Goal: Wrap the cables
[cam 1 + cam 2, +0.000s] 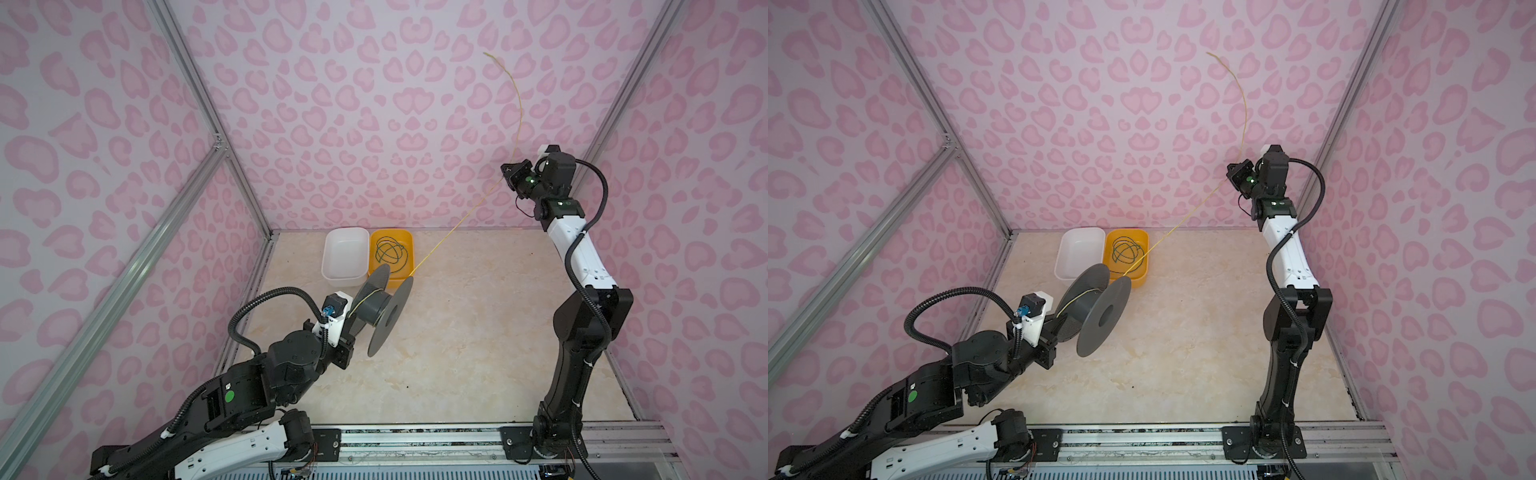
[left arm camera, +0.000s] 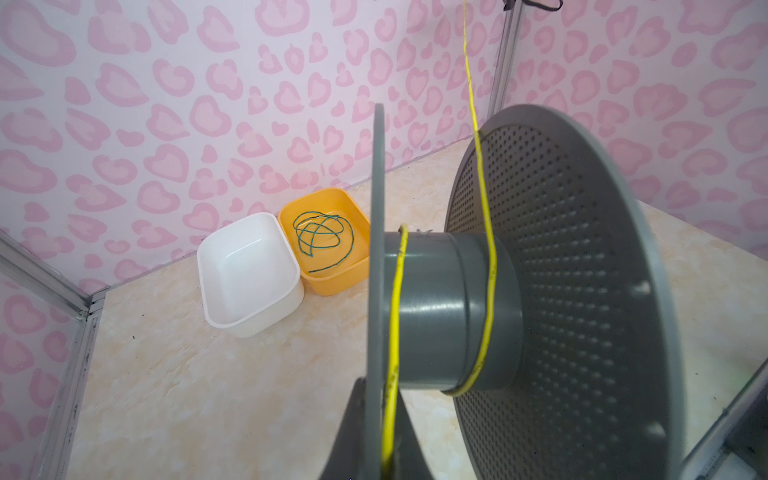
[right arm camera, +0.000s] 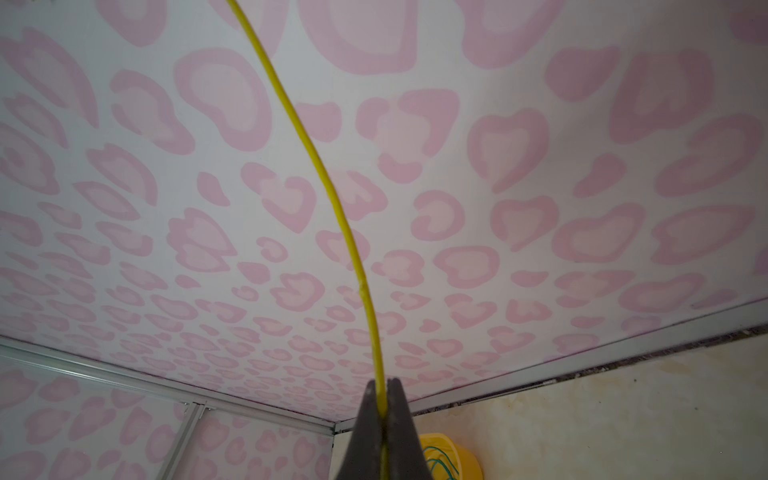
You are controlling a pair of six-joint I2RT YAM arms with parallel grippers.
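My left gripper (image 2: 382,440) is shut on one flange of a grey spool (image 1: 374,309) (image 2: 436,299), held off the table, with the yellow cable (image 2: 484,199) lying against that flange between the fingers. The cable loops round the hub, then runs taut up and to the right (image 1: 449,237) (image 1: 1183,224) to my right gripper (image 1: 506,174) (image 3: 381,386), raised near the back wall and shut on it. Its free end curves on upward (image 3: 332,195). The dark green cable (image 1: 390,251) (image 1: 1126,252) (image 2: 322,232) lies coiled in a yellow bin (image 1: 409,266).
A white bin (image 1: 345,253) (image 2: 245,266), with nothing in it, stands against the yellow bin's left side at the back wall. Pink patterned walls with metal frame posts enclose the marble-look table. A metal rail (image 1: 415,440) carrying both arm bases runs along the front edge.
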